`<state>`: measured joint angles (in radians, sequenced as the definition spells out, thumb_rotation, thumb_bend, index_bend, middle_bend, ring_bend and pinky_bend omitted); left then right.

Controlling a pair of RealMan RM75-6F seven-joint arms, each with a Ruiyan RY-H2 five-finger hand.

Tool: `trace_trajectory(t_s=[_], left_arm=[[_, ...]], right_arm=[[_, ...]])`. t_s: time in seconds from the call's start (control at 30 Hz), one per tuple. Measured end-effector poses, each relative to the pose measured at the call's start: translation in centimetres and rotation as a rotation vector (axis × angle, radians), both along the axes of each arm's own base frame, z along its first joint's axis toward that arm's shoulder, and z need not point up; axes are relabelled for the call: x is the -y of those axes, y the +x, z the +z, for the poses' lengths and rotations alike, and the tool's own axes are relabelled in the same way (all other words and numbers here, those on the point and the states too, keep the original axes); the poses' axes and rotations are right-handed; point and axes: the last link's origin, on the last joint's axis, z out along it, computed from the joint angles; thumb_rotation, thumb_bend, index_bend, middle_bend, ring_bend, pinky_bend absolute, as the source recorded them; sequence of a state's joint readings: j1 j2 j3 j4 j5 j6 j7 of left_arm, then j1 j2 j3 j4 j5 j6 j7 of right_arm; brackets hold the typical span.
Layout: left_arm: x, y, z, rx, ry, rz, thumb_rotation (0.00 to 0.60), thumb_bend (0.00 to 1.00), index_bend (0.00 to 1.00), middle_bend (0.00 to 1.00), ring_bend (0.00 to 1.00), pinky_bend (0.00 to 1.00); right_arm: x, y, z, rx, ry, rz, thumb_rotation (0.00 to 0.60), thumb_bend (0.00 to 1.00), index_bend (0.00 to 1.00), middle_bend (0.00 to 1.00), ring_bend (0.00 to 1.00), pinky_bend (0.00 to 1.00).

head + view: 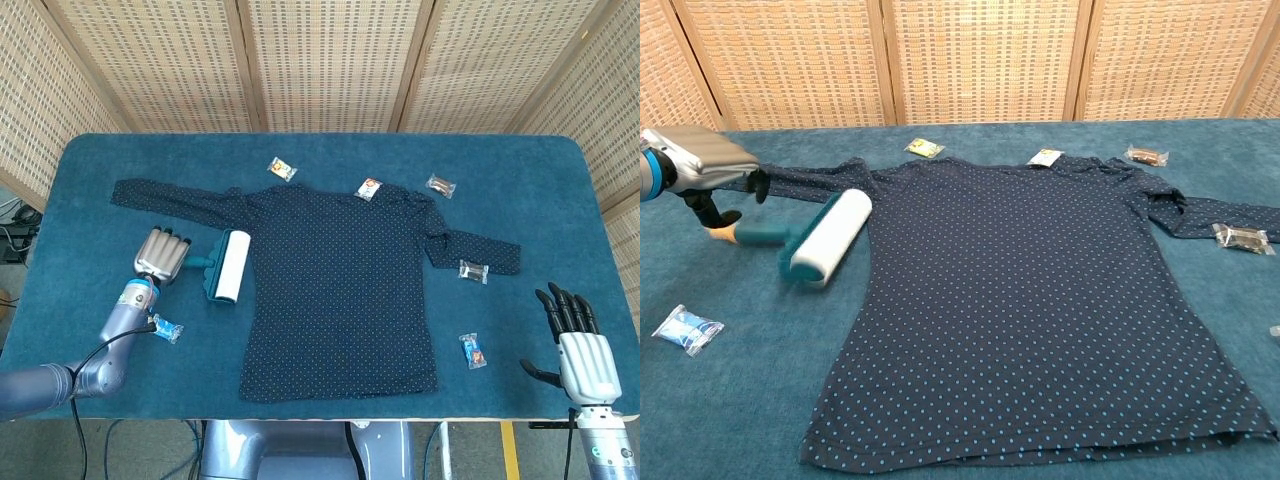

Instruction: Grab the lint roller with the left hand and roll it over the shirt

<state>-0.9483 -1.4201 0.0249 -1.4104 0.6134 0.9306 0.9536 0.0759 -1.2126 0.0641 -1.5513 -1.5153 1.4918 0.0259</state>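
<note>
The lint roller [817,244] lay on the blue table cover [330,160] just off the shirt's left edge, its white drum tilted, its teal handle pointing to nine o'clock. The left hand [162,255] sat right at that handle's end; in the chest view its dark fingers [708,209] looked loosened and apart above the orange tip, though whether they touched the handle could not be told.

The dark dotted shirt [340,280] was spread flat across the middle, one sleeve running to ten o'clock behind the left hand, the other folded at three o'clock.

Small wrappers ringed it. A blue packet [166,329] lay beside the left forearm, at seven o'clock from the roller. A yellowish packet [282,168] sat at eleven o'clock just off the collar, and a white one [369,187] rested on the neckline. A brown one [441,185] lay near the shoulder at one o'clock, a clear one [473,270] on the folded sleeve, another blue one [474,350] at four o'clock.

The right hand [575,340] stood well apart at the table's lower right corner, fingers spread, holding nothing.
</note>
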Motion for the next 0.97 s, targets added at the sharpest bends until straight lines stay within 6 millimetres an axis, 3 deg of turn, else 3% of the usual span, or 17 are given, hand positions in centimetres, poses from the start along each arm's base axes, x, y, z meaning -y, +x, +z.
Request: trace_trajectory(t_s=[0.17, 0.37, 0.63, 0.77, 0.97], left_arm=[[0.4, 0.1, 0.4, 0.024, 0.012, 0.019, 0.6, 0.3, 0.06, 0.0, 0.0, 0.1], [1.3, 0.2, 1.1, 0.097, 0.025, 0.052, 0.6, 0.3, 0.0, 0.0, 0.0, 0.03], [4.0, -0.3, 2.7, 0.367, 0.129, 0.051, 0.6, 0.28, 0.0, 0.0, 0.0, 0.0], [6.6, -1.1, 4.1, 0.532, 0.227, -0.028, 0.6, 0.26, 0.0, 0.0, 0.0, 0.0], [13.4, -3.8, 5.8, 0.746, 0.349, -0.125, 0.6, 0.21, 0.0, 0.0, 0.0, 0.0]], right_arm=[[0.0, 0.1, -0.1, 0.0, 0.003, 0.004, 0.6, 0.14, 0.01, 0.0, 0.0, 0.0], [-0.1, 0.2, 0.0, 0.004, -0.002, 0.01, 0.6, 0.14, 0.01, 0.0, 0.0, 0.0], [0.0, 0.2, 0.3, 0.009, -0.016, 0.015, 0.6, 0.14, 0.0, 0.0, 0.0, 0.0], [0.1, 0.4, 0.5, 0.014, -0.035, 0.026, 0.6, 0.14, 0.0, 0.0, 0.0, 0.0], [0.1, 0.4, 0.5, 0.012, -0.042, 0.026, 0.6, 0.14, 0.0, 0.0, 0.0, 0.0]])
